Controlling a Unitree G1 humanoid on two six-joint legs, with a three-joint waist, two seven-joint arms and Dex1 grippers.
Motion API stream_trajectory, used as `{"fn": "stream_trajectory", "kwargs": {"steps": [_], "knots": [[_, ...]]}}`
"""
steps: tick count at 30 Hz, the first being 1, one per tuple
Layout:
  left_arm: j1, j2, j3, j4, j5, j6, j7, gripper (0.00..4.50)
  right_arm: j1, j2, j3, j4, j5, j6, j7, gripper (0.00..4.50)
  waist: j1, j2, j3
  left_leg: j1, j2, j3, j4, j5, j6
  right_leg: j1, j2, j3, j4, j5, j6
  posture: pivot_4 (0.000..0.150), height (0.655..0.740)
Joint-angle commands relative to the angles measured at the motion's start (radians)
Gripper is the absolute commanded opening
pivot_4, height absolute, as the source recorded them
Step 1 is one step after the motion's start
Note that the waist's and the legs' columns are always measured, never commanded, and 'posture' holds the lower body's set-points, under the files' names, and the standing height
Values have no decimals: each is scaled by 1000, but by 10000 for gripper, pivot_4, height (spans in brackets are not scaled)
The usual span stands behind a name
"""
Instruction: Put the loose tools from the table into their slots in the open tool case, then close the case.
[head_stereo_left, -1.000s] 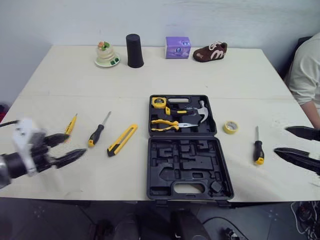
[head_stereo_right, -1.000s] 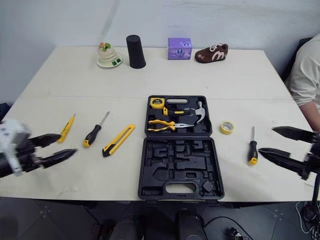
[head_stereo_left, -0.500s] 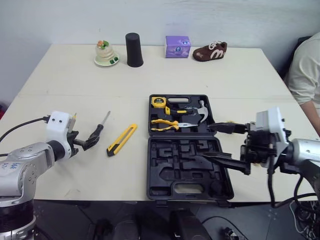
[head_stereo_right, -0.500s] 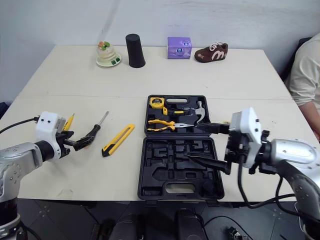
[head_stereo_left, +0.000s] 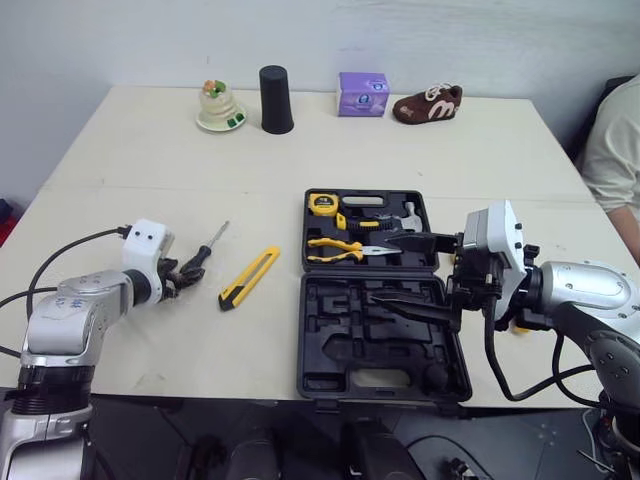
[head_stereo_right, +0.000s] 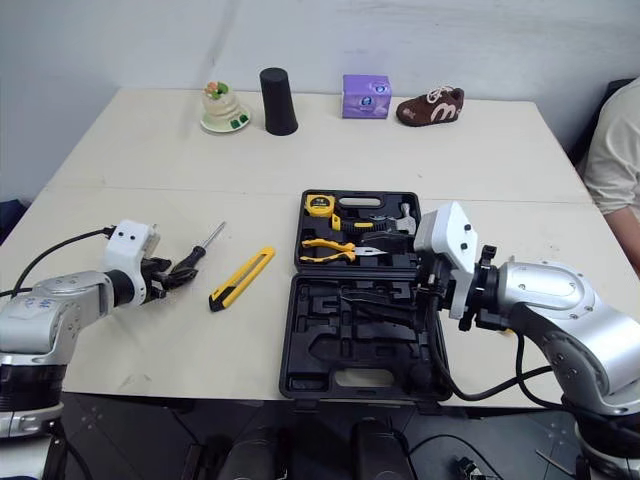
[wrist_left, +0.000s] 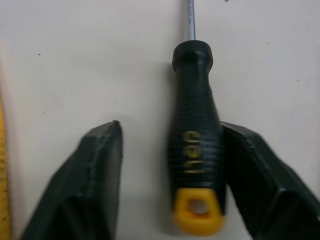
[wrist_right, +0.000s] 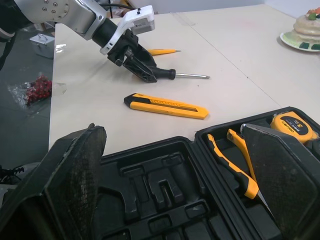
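One pale table stands before a plain wall, with a person's sleeve at its right edge. Along the far side sit a small cake, black cup, purple box and brown shoe. The left gripper, fingers parted, straddles the screwdriver beside the utility knife. The right gripper hangs spread wide over the open tool case, covering its middle.

Eyes: looking down over the table.
Left wrist: looking closely at the screwdriver.
Right wrist: facing it across the tool case.
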Motion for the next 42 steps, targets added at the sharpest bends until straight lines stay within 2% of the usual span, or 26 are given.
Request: {"fn": "stream_trajectory", "kwargs": {"steps": [1,2,5,11,15,20,27,34,42], "knots": [[0,5,-5,14,4,-14,-34,14552,-14,-12,-17,-14,-1,-12,-1,45000,0,0,0,0,0,0,0,0,0,0,0,0,0,0,0,1500,7296],[-5,8,0,16,3,-15,-39,11147,-13,-13,-19,-16,-2,-13,-2,45000,0,0,0,0,0,0,0,0,0,0,0,0,0,0,0,1500,7296],[-27,66,-5,0,-5,-53,-121,11042,-1,-21,-34,-26,4,-9,-1,45000,0,0,0,0,0,0,0,0,0,0,0,0,0,0,0,1500,7296],[-127,232,-114,-120,-52,-173,-446,11042,117,-96,-145,-42,24,5,27,45000,6,-1,1,-5,0,-2,0,0,0,-3,-1,-3,-2,0,0,1500,7296],[-242,252,-248,-176,-45,-201,-586,11042,257,-161,-260,-58,30,16,78,45000,5,0,1,-7,-2,0,0,-1,2,-3,-2,-1,-5,0,0,1500,7296],[-431,153,-496,-174,54,-204,-664,11042,389,-170,-375,-73,30,39,70,45000,5,0,1,-13,-4,-1,3,0,2,-7,3,-1,-5,1,2,1500,7296],[-566,-7,-663,-78,177,-243,-677,11042,503,-130,-436,-134,38,47,16,45000,2,0,1,-15,-1,4,5,4,-1,-15,17,11,1,2,4,1500,7296],[-623,-122,-741,16,264,-245,-681,11042,588,-95,-501,-178,48,52,-27,45000,3,0,1,-15,-1,6,5,5,-2,-16,17,13,2,2,5,1500,7296],[-632,-185,-761,70,331,-253,-675,11042,626,-75,-511,-195,42,42,-55,45000,3,0,1,-14,-1,6,6,5,-2,-16,17,14,3,2,5,1500,7296]]}}
